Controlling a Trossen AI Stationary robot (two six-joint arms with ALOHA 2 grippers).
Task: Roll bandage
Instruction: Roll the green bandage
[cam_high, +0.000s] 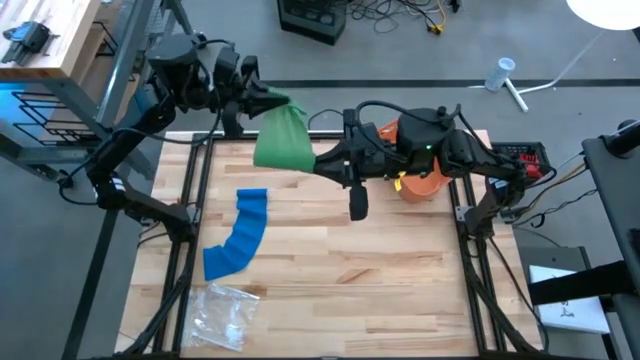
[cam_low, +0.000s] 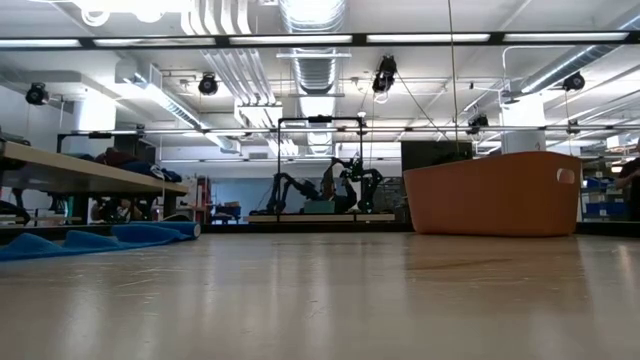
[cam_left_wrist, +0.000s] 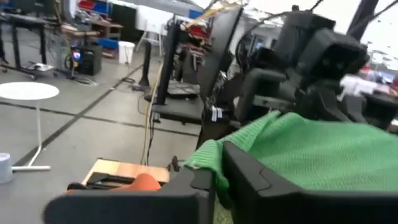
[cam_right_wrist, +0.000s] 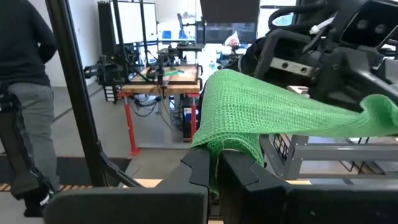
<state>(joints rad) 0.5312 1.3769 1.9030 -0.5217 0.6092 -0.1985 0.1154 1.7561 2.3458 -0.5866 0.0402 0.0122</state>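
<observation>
The green bandage (cam_high: 281, 139) is a loosely woven mesh strip, stretched in the air above the far edge of the desk (cam_high: 330, 290) between the two arms, drawn to a narrow point at its left end and broad and sagging at its right. The left hand (cam_high: 272, 102), just left of the middle above the desk's edge, is pinched closed on one end of the cloth; in the left wrist view the fabric (cam_left_wrist: 311, 149) bunches over its dark fingers (cam_left_wrist: 249, 180). The right hand (cam_high: 322, 160), reaching in from the right near the middle of the far edge, is clamped on the other end, and in the right wrist view the mesh (cam_right_wrist: 273, 112) folds down between its fingers (cam_right_wrist: 239, 177). A blue bandage (cam_high: 238, 236) lies unrolled and curved on the left part of the desk, with a clear plastic bag (cam_high: 222, 315) near it at the near left. An orange bin (cam_high: 418, 175) sits at the far right, mostly under the right arm. The low view shows the blue bandage (cam_low: 95, 240) and the bin (cam_low: 495, 195) but neither hand nor the green cloth. The right wrist view shows a person (cam_right_wrist: 25, 93) standing beyond the desk.
</observation>
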